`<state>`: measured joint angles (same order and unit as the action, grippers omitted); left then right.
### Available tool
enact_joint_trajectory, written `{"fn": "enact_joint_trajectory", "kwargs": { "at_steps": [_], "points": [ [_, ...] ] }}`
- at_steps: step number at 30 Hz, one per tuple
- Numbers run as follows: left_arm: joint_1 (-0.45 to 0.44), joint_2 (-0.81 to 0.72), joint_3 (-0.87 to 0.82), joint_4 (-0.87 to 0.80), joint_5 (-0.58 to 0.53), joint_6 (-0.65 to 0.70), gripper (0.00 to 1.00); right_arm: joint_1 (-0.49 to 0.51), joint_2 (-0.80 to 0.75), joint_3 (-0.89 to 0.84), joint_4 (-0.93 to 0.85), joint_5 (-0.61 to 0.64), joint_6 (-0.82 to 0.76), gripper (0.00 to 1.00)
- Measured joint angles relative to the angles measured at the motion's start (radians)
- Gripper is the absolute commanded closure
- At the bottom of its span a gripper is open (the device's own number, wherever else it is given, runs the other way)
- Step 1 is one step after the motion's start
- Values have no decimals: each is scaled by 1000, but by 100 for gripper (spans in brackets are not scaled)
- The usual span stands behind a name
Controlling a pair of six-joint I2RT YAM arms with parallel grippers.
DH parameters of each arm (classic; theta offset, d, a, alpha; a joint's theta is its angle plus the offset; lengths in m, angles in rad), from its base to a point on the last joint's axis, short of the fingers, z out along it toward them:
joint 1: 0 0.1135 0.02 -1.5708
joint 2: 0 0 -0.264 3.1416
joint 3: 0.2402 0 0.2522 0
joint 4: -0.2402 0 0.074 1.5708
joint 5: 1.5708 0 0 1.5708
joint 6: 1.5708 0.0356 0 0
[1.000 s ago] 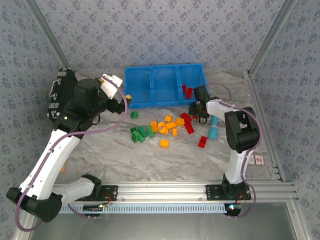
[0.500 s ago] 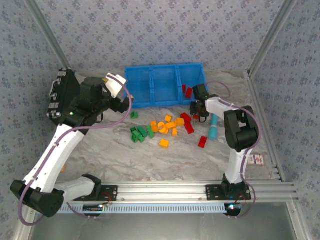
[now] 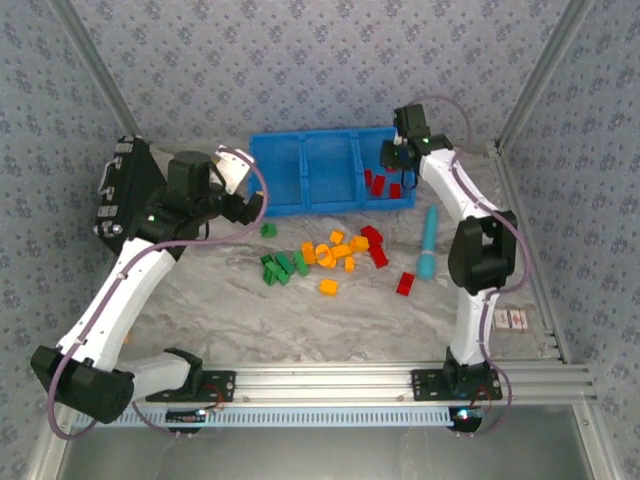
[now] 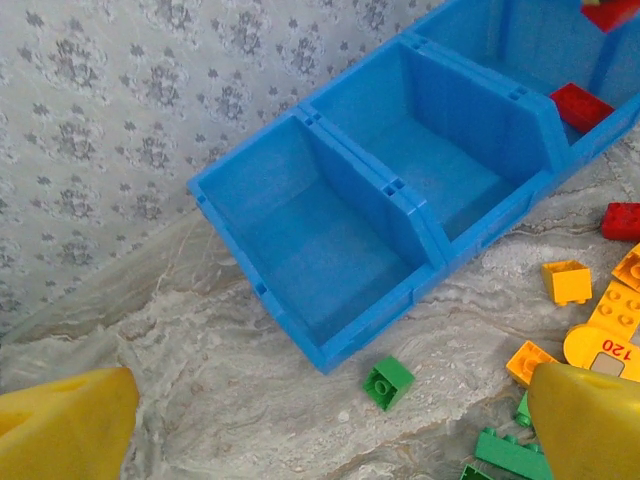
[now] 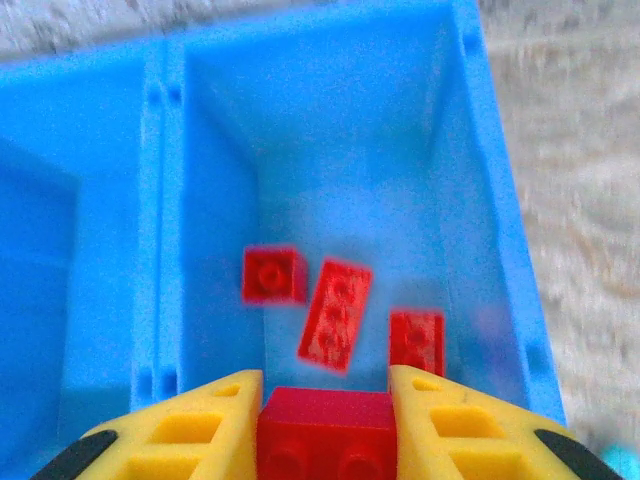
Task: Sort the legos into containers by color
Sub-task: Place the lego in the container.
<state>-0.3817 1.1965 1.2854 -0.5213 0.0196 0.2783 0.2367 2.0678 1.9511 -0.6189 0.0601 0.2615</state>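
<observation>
Red lego [image 5: 325,435] clamped in the right gripper [image 5: 325,400] over the blue bin's [image 5: 480,150] right-end compartment at the table's [image 3: 300,320] far edge, left gripper [image 4: 330,420] spread wide, empty.

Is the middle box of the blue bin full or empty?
Empty. The left wrist view shows the middle compartment with a bare blue floor; the red legos lie in the end compartment beside it.

Red plastic brick [image 5: 325,432]: near part cut off by picture edge.
Blue three-compartment plastic bin [image 5: 165,230]: blurred, edges soft.
</observation>
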Motion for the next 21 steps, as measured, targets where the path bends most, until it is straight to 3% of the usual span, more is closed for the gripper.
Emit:
{"fn": "enact_joint_trajectory", "kwargs": {
  "at_steps": [9, 21],
  "points": [
    [55, 47, 0, -2, 46, -14, 0, -5, 370, 357, -135, 12, -54, 67],
    [72, 77, 0, -5, 47, -10, 0, -5, 451, 395, -145, 11, -53, 63]
  ]
}}
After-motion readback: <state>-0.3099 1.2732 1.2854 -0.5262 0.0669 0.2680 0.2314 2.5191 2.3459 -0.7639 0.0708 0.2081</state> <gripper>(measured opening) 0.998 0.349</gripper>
